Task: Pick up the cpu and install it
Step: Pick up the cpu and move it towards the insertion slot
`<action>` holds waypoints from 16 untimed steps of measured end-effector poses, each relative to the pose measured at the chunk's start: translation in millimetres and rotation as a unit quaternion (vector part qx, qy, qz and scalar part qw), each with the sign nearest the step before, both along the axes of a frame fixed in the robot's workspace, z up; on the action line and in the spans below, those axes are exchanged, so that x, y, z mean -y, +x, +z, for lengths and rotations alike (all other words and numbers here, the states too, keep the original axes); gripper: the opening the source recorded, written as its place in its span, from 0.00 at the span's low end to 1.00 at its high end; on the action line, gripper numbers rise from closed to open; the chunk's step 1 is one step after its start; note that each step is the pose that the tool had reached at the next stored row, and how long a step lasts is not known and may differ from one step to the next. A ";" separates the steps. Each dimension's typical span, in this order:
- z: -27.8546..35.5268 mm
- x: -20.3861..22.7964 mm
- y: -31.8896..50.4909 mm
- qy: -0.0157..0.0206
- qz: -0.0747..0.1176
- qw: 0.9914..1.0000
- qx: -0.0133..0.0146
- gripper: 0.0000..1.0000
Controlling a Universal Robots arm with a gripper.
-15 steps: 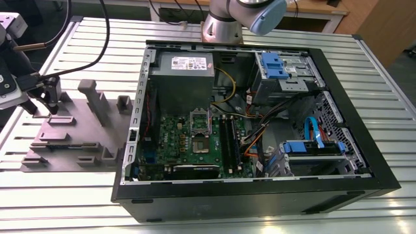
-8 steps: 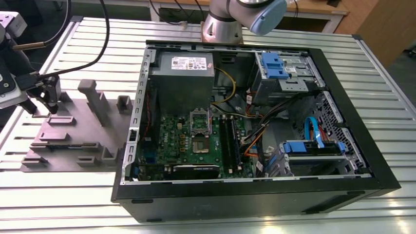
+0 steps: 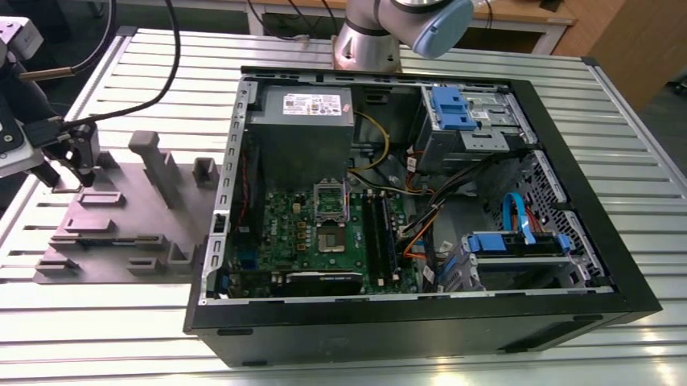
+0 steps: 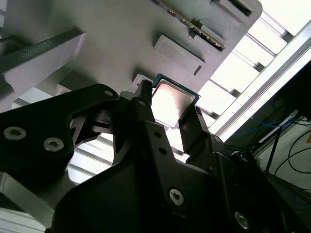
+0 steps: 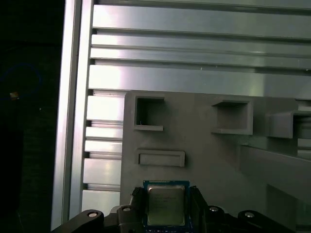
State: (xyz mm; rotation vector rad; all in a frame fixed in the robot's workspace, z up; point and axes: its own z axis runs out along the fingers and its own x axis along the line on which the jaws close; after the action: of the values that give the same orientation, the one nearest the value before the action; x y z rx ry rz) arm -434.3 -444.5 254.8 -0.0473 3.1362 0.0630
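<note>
The cpu (image 5: pixel 165 204) is a small square chip with a silvery top and a blue-green rim. It sits between the two black fingers of my gripper (image 5: pixel 166 206), which press on its opposite edges. In the second wrist view the cpu (image 4: pixel 170 103) shows the same way, with the gripper (image 4: pixel 171 109) closed around it just over the grey fixture plate (image 4: pixel 121 43). In the exterior view the gripper (image 3: pixel 67 178) hangs over the far corner of the fixture plate (image 3: pixel 118 241), at the exterior view's left. The green motherboard (image 3: pixel 311 233) lies in the open computer case, its cpu socket (image 3: pixel 331 241) uncovered.
The black computer case (image 3: pixel 429 322) lies open on the slatted aluminium table (image 3: pixel 96 322). Inside are a grey power supply (image 3: pixel 301 121), blue drive brackets (image 3: pixel 451 104), cables and memory slots (image 3: pixel 376 225). Upright grey posts (image 3: pixel 156 165) rise from the fixture plate beside the gripper.
</note>
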 end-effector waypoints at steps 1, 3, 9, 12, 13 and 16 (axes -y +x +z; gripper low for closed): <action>1.3 0.0 0.0 0.000 0.000 1.000 0.000 0.47; 3.6 0.0 0.0 0.000 0.000 1.000 -0.001 0.47; 15.3 0.0 0.0 0.000 0.000 1.000 -0.003 0.47; 21.6 0.0 0.0 0.000 0.000 1.000 -0.003 0.47; 23.7 0.0 0.0 0.000 0.000 1.000 -0.004 0.47; 28.7 0.0 0.0 0.000 0.000 1.000 -0.005 0.47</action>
State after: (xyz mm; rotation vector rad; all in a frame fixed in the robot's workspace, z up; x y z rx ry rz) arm -434.3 -444.5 283.5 -0.0472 3.1454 0.0636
